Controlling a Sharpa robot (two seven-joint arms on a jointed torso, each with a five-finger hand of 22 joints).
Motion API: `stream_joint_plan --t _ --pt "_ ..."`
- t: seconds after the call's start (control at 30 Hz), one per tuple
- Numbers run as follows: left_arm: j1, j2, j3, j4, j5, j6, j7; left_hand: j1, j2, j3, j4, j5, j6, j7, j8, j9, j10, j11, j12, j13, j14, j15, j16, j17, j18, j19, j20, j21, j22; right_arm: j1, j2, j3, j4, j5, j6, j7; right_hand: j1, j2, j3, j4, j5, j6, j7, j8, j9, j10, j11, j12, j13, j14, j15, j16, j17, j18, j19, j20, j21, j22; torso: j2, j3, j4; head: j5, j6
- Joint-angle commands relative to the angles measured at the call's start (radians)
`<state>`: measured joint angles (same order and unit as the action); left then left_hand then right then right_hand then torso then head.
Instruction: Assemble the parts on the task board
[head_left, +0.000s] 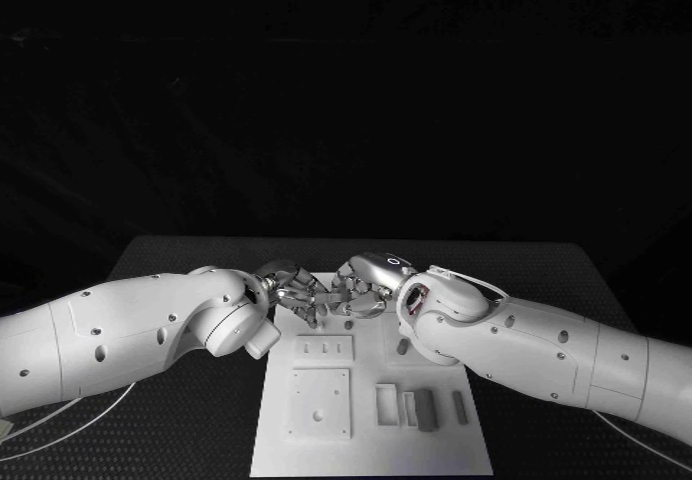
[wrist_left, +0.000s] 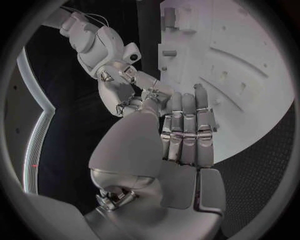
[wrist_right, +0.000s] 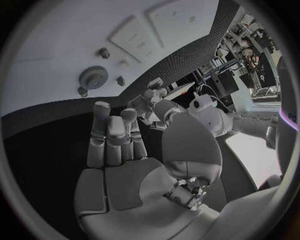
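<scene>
At the far end of the task board (head_left: 368, 455), the left hand (head_left: 296, 290) and the right hand (head_left: 368, 290) are brought together, their fingertips seen touching or nearly touching above the board's far edge. In the left wrist view the left hand (wrist_left: 181, 135) is seen partly closed, with its fingers (wrist_left: 187, 125) bent side by side over the board (wrist_left: 250, 65) and nothing held in them. In the right wrist view the right hand (wrist_right: 115, 145) is likewise partly closed, fingers (wrist_right: 109, 135) bent and together, with nothing grasped; it is held over the board near its far edge. Whether a small part is pinched between the meeting thumbs cannot be told.

On the board, a grey gear (wrist_right: 94, 77) is seen standing near its far end, with a small peg (wrist_right: 104, 52) close by. Toward the near end, several grey rectangular parts (head_left: 418, 408) are laid side by side on the right, and a square raised plate (head_left: 319, 403) is set to their left, with a smaller slotted plate (head_left: 325, 349) just beyond it.
</scene>
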<state>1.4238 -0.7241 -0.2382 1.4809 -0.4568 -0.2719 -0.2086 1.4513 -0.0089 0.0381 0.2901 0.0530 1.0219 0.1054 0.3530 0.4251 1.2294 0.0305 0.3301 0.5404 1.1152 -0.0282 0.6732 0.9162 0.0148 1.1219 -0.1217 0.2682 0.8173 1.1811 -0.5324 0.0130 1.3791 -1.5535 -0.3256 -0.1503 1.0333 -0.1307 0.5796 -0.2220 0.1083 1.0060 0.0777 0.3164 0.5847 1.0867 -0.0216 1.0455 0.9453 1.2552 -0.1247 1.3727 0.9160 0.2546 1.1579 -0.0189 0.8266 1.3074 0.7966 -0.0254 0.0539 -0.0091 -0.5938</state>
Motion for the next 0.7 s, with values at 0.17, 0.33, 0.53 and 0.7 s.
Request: stream_joint_plan --t 0.17,0.33,0.53,0.7 --pt "0.003 0.005 0.003 0.004 0.059 0.024 0.033 0.038 0.008 0.039 0.001 -0.002 0.012 0.0 0.003 0.005 0.005 -0.006 0.004 0.0 -0.007 0.0 0.01 -0.005 -0.002 -0.011 -0.004 0.002 0.008 -0.007 0.006 -0.002 0.008 -0.01 0.021 0.007 -0.009 -0.001 0.0 0.008 0.005 0.018 0.01 0.003 0.001 0.002 -0.002 0.004 0.001 0.001 -0.006 0.006 0.001 0.007 0.009 -0.002 0.006 0.018 0.0 0.0014 -0.0012 0.001 0.0" --pt "0.003 0.006 0.003 0.001 0.067 0.038 0.022 0.012 -0.006 0.073 0.002 0.013 0.013 0.001 -0.006 0.002 0.001 -0.003 0.001 -0.005 -0.015 0.002 0.016 -0.016 -0.006 -0.019 -0.003 -0.003 0.018 -0.014 0.01 -0.002 0.009 -0.01 0.014 0.006 -0.009 -0.001 0.0 0.009 0.005 0.018 0.01 0.003 0.001 0.002 -0.002 0.004 0.001 0.002 -0.006 0.006 0.001 0.007 0.009 -0.002 0.006 0.018 0.0 0.0015 -0.0006 0.001 -0.001" --pt "0.003 0.006 0.003 0.001 0.068 0.052 0.004 -0.024 -0.009 0.083 0.002 0.014 0.016 0.001 -0.01 0.002 0.002 -0.004 0.001 -0.007 -0.017 0.001 0.021 -0.022 -0.006 -0.02 -0.004 -0.004 0.025 -0.016 0.008 -0.002 0.009 -0.01 0.003 0.0 -0.009 0.0 0.0 0.009 0.005 0.018 0.01 0.003 0.001 0.002 -0.002 0.004 0.001 0.002 -0.006 0.006 0.001 0.007 0.009 -0.002 0.006 0.018 0.001 0.0013 0.0001 0.001 -0.002" --pt "0.003 0.004 0.003 0.001 0.082 0.083 -0.018 -0.057 -0.013 0.095 0.002 0.021 0.017 0.001 -0.014 0.002 0.001 -0.004 0.002 -0.009 -0.021 0.001 0.027 -0.028 -0.006 -0.022 -0.004 -0.005 0.032 -0.017 0.009 -0.002 0.01 -0.011 -0.001 -0.003 -0.008 0.0 0.0 0.008 0.005 0.018 0.009 0.003 0.001 0.002 -0.002 0.004 0.002 0.002 -0.006 0.006 0.001 0.007 0.009 -0.002 0.006 0.018 0.001 0.0009 -0.0011 -0.001 -0.002"
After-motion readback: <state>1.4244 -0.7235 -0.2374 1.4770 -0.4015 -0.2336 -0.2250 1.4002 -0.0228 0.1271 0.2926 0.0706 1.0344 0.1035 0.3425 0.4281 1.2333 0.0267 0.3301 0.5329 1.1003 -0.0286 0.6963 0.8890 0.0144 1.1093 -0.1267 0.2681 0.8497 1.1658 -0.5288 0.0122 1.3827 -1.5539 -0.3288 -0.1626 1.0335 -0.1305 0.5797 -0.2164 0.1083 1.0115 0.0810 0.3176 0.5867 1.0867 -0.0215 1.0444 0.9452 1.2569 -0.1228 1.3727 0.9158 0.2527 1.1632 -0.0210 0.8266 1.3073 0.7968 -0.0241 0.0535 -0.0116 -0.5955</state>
